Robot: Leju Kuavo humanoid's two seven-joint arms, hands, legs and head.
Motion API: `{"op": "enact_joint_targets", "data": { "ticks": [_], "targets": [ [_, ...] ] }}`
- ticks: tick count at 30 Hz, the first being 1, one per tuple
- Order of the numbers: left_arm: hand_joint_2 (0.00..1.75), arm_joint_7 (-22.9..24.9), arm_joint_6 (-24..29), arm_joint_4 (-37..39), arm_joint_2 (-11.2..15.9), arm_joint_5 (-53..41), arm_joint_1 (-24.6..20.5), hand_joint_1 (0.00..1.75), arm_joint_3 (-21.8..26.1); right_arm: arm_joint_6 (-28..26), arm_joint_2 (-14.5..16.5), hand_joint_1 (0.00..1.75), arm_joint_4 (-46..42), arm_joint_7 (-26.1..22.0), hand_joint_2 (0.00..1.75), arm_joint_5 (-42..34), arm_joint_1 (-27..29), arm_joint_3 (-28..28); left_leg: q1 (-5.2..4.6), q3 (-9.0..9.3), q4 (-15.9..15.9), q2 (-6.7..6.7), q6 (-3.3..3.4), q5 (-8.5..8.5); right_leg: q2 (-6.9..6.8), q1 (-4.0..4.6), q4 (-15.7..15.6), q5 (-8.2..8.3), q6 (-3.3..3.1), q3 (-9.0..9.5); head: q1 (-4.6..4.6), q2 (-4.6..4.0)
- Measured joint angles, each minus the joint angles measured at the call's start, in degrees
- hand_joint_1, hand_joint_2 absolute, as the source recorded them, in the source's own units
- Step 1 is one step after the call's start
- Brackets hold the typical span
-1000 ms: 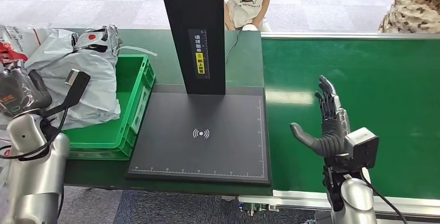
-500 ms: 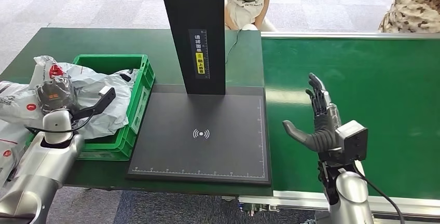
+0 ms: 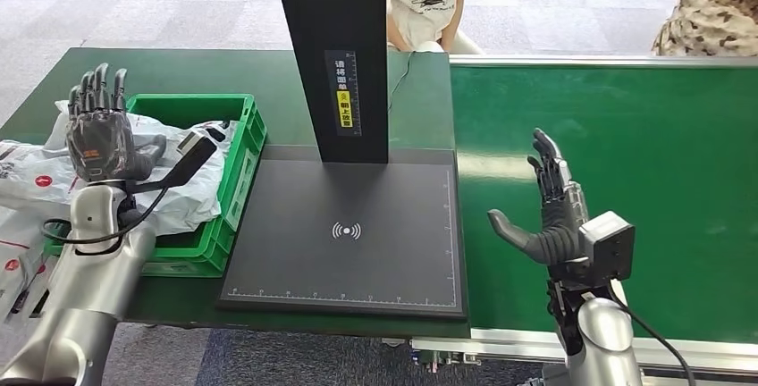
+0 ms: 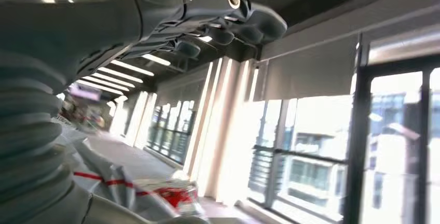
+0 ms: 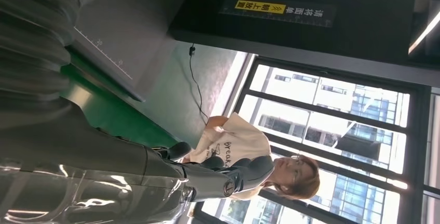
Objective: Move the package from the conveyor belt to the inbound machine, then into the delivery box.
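The crinkled grey-white poly package (image 3: pixel 192 176) lies slumped in the green ribbed delivery box (image 3: pixel 234 172) at ten o'clock, spilling over its left rim, so its slick film could slide out onto the table (image 3: pixel 268 69); the left hand (image 3: pixel 96 131) hovers above it, fingers spread, holding nothing; the right hand (image 3: pixel 554 212) stands open and empty over the flat green conveyor belt (image 3: pixel 679 154) at three o'clock, beside the matte black inbound machine (image 3: pixel 349 234)

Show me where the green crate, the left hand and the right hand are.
green crate (image 3: pixel 240 161), head view, on its right wall.
left hand (image 3: pixel 96 140), head view, on its back.
right hand (image 3: pixel 554 212), head view, on its palm.
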Motion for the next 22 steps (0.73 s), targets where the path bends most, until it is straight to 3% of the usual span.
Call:
{"op": "enact_joint_targets", "data": {
  "ticks": [3, 5, 9, 11, 14, 17, 19, 22],
  "targets": [
    [1.75, -11.29, 0.14, -8.52, -3.95, 8.45, 3.48, 0.00, 2.03, -0.23, 0.00, 0.00, 0.02, -0.28, 1.75, -0.22, 0.15, 0.09, -0.02, -0.02, 0.00, -0.01, 0.02, -0.04, -0.01, -0.02, -0.03, -0.01, 0.01, 0.00, 0.01, 0.00],
    [1.75, -18.14, -0.37, -12.53, -6.54, 20.84, 5.59, 0.00, 1.91, -0.18, -0.01, 0.00, 0.16, -0.54, 1.75, -0.68, 0.12, 0.44, -0.03, -0.02, 0.00, 0.01, 0.03, -0.06, 0.00, -0.04, -0.04, -0.01, 0.01, 0.00, 0.01, 0.00],
    [1.75, -29.05, -3.46, -17.57, -10.67, 46.63, 9.61, 0.00, -1.72, 0.17, -0.02, 0.00, 1.97, -2.06, 1.75, -0.86, -0.91, 2.24, -0.02, -0.02, 0.00, 0.01, 0.04, -0.07, 0.00, -0.09, -0.04, -0.01, 0.01, 0.01, 0.01, 0.01],
    [1.75, -33.01, -7.68, -18.98, -12.49, 58.23, 11.48, 0.00, -4.24, -0.54, -0.02, 0.00, 3.96, -3.32, 1.75, -0.62, -2.13, 3.89, -0.02, -0.02, 0.00, 0.00, 0.04, -0.06, -0.02, -0.10, -0.03, -0.01, 0.01, 0.01, 0.01, 0.00],
    [1.75, -34.64, -16.68, -19.81, -14.51, 72.17, 13.69, 0.00, -7.58, -1.74, -0.02, 0.00, 6.99, -4.99, 1.75, -1.07, -3.91, 6.17, -0.02, -0.01, 0.00, 0.00, 0.04, -0.05, -0.02, -0.09, -0.02, 0.00, 0.01, 0.01, 0.01, 0.00],
    [1.75, -32.32, -27.28, -19.66, -15.54, 82.36, 14.87, 0.00, -9.82, -1.54, -0.02, 0.00, 9.57, -5.52, 1.75, -3.22, -5.31, 7.80, -0.01, -0.01, 0.00, -0.01, 0.04, -0.05, -0.02, -0.09, -0.02, 0.00, 0.01, 0.01, 0.01, 0.01],
    [1.75, -30.92, -33.57, -18.55, -16.10, 86.60, 15.26, 0.00, -11.10, -1.08, -0.02, 0.00, 11.23, -5.36, 1.75, -5.13, -6.05, 8.81, -0.01, -0.01, 0.00, -0.02, 0.04, -0.05, -0.04, -0.09, -0.02, 0.00, 0.01, 0.01, 0.01, 0.00],
    [1.75, -29.98, -37.38, -15.90, -16.82, 87.70, 15.45, 0.00, -12.56, -0.51, 0.00, 0.00, 13.03, -4.59, 1.75, -7.59, -6.29, 9.80, -0.01, -0.02, 0.00, -0.03, 0.03, -0.05, -0.05, -0.09, -0.02, -0.01, 0.01, 0.01, 0.01, 0.00]
  ]
}}
